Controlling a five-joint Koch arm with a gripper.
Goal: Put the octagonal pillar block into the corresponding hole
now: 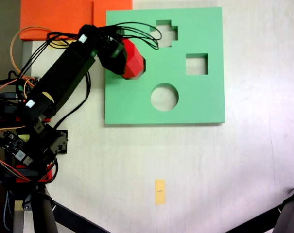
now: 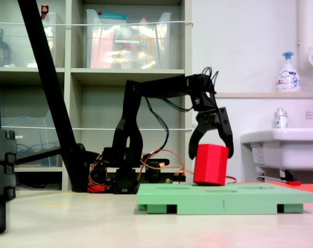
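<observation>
From where I stand, the black arm's end effector [image 2: 211, 151] has its two curved jaws clamped on either side of the small bright red foam octagonal pillar block [image 2: 210, 164], holding it near its top. In the side-on fixed view the block hangs a little tilted, its lower edge just above the flat green foam board [image 2: 223, 197], not yet resting on it as far as I can judge. Looking down in a fixed view, the block [image 1: 133, 60] sits over the upper left part of the board [image 1: 205, 104], and a sliver of pale opening shows at its right edge, which I take to be the corresponding hole [image 1: 145, 69], mostly covered by the block itself. The cross-shaped cutout [image 1: 167, 33], the square cutout [image 1: 197, 64] and the round cutout [image 1: 164, 97] lie open and well apart from it. So the pick-up and the carry look done; what remains, I judge, is squaring the eight sides to the opening, lowering the block in, and letting go. The tilt could make an edge catch on the rim. A small yellow tag [image 1: 160, 191] lies on the white table [image 1: 244, 165] below the board.
</observation>
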